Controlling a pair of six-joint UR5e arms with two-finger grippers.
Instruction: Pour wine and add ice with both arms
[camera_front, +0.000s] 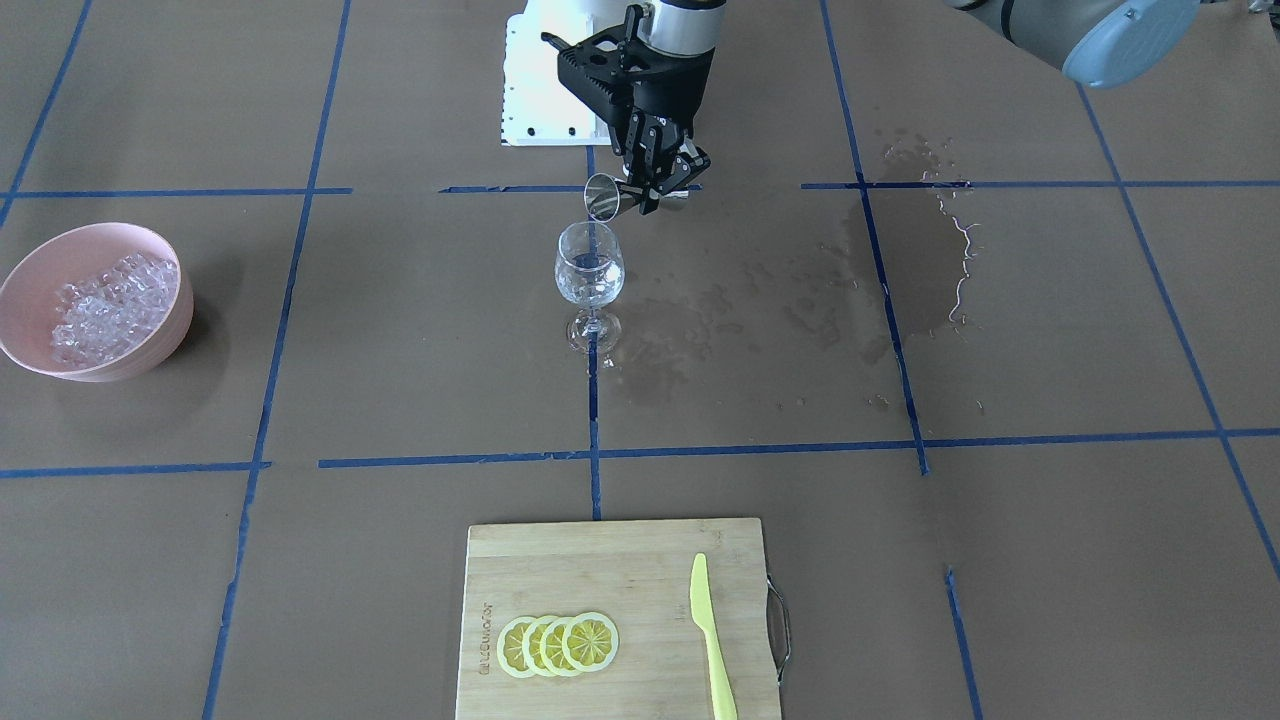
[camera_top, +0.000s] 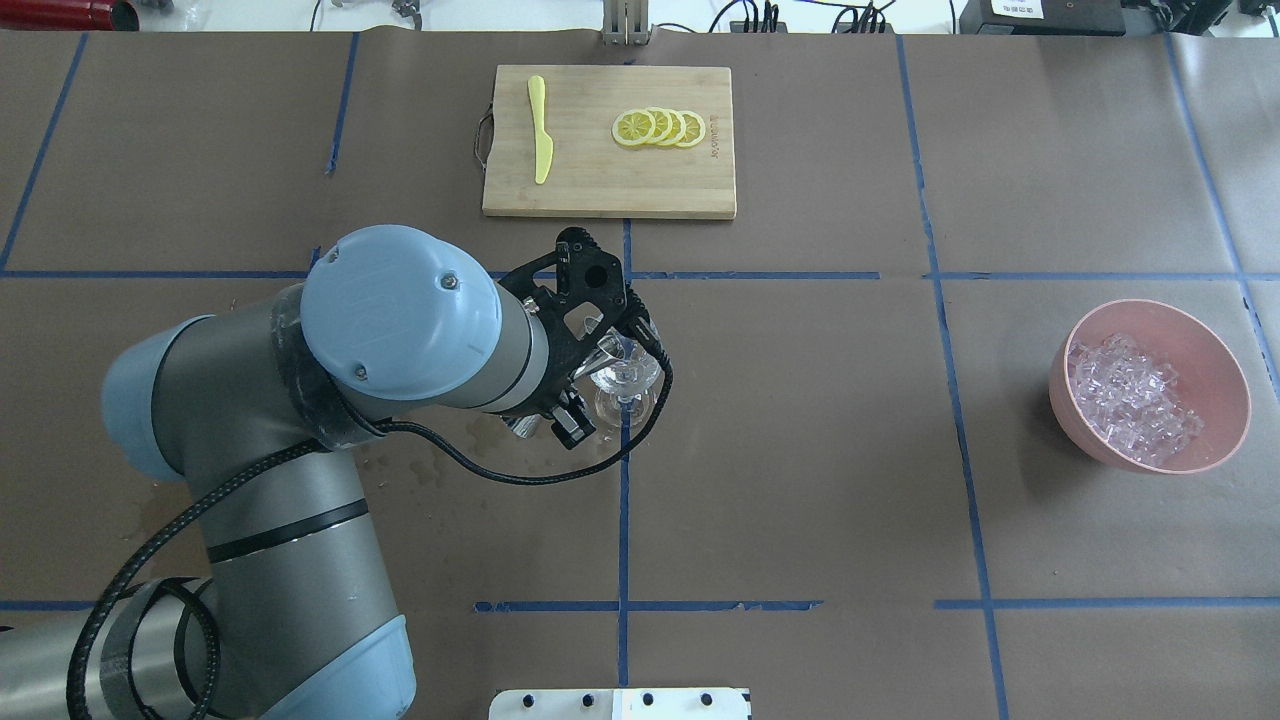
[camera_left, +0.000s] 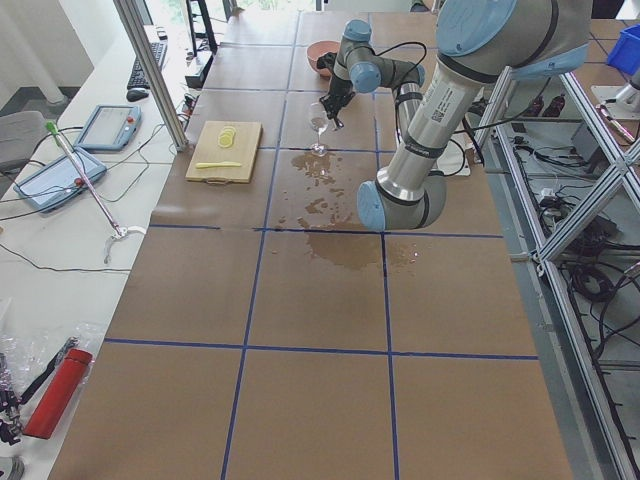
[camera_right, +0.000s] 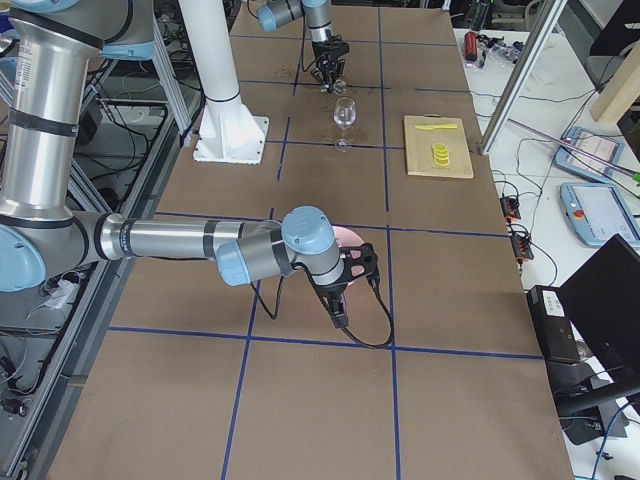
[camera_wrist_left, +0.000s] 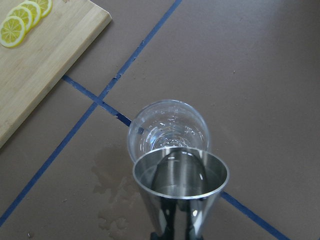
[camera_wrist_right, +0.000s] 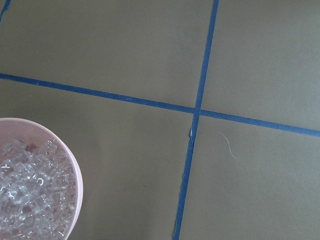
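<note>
Currently, the left gripper (camera_front: 660, 188) is clamped on a steel jigger (camera_front: 603, 196). The jigger is tilted so that its mouth sits just above the rim of the wine glass (camera_front: 590, 250). The glass stands upright on a blue tape line at mid-table, beside dark wet stains (camera_front: 760, 310) on the brown paper. The wine (camera_front: 590, 290) appears as a small clear pool low in the glass; whether the jigger holds liquid cannot be told. The ice (camera_front: 105, 305) lies heaped in the pink bowl (camera_front: 150, 350), well apart from the glass, toward the robot's right. The right gripper (camera_right: 345, 283) shows only in the exterior right view, near the pink bowl, and its jaw spacing cannot be told. A cutting board (camera_front: 620, 560) carries lemon slices (camera_front: 558, 645) and a yellow knife (camera_front: 712, 640).
</note>
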